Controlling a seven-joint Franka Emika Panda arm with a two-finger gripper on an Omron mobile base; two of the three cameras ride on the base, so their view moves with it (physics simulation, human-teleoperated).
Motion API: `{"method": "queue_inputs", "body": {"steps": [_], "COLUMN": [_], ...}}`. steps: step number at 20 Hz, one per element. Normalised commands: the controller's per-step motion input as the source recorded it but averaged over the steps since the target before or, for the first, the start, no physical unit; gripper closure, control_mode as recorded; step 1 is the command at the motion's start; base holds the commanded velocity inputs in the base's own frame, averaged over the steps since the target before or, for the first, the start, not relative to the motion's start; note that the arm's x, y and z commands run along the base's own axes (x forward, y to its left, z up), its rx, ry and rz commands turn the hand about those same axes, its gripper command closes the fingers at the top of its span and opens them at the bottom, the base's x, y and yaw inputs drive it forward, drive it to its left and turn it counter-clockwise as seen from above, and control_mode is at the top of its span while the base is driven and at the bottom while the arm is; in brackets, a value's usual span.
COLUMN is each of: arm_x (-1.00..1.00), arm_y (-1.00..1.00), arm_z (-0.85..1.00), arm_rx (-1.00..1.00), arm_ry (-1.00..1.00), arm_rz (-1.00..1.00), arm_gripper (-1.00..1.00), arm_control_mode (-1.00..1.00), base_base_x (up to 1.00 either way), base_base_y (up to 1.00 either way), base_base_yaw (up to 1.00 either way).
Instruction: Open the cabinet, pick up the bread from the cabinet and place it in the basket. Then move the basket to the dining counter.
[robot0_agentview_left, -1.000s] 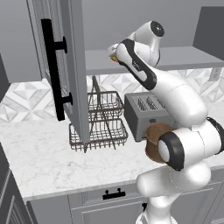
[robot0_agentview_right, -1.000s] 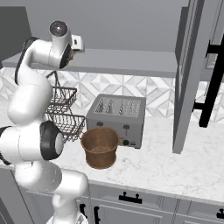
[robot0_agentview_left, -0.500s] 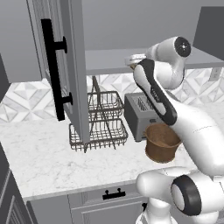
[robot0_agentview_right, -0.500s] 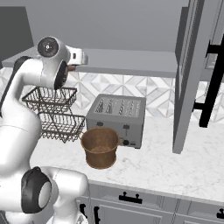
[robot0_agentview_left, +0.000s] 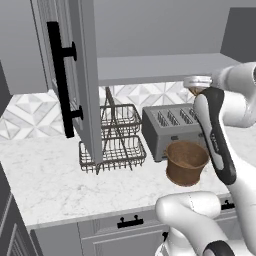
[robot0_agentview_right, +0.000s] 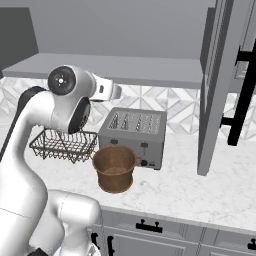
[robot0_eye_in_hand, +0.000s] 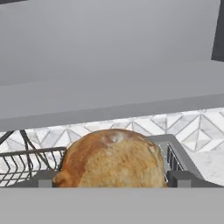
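The bread (robot0_eye_in_hand: 113, 158) is a rounded roll with a golden-brown crust, paler and slightly mottled across its top and darker orange-brown down its left flank; in the hand view it sits close up between the two dark fingertips (robot0_eye_in_hand: 178, 178) of the tool (robot0_eye_in_hand: 111, 180), which is closed on it with one tip at each side. In the left base view a small brown patch of the bread (robot0_agentview_left: 196, 90) shows under the white wrist, up beside the front edge of the cabinet (robot0_agentview_left: 160, 65) shelf and above the toaster (robot0_agentview_left: 172, 131). The cabinet door (robot0_agentview_left: 75, 75) stands swung open to the left, its long black bar handle (robot0_agentview_left: 61, 80) facing outward; in the right base view the other door (robot0_agentview_right: 216, 80) is open as well. The basket (robot0_agentview_right: 115, 168) is a brown woven bucket with a flared rim, standing upright on the white marble surface (robot0_agentview_right: 200, 195) just in front of the toaster (robot0_agentview_right: 134, 135), and its inside looks empty. The two-tier black wire rack (robot0_agentview_left: 116, 137) stands to the left of the toaster, partly behind the open door. Beyond the bread in the hand view lie the toaster's slotted top (robot0_eye_in_hand: 175, 153) and the patterned wall tiles (robot0_eye_in_hand: 192, 127).
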Motion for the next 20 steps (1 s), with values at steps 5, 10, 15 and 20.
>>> {"method": "queue_inputs", "body": {"steps": [5,10,15,20], "arm_x": [-0.74,-0.09,0.00,0.05], "arm_y": [-0.53,-0.20,0.08,0.13], "arm_z": [-0.37,-0.56,-0.69,-0.79], "arm_rx": [0.00,0.00,-0.06,-0.12], "arm_ry": [0.23,0.34,0.32,0.25], "arm_rz": [-0.04,0.00,0.00,0.01], "arm_gripper": [1.00,1.00,1.00,1.00], "arm_control_mode": [-1.00,-1.00,-1.00,-1.00], "base_base_x": [0.00,0.00,0.00,0.00], "base_base_y": [0.00,0.00,0.00,0.00], "base_base_yaw": [0.00,0.00,0.00,0.00]}}
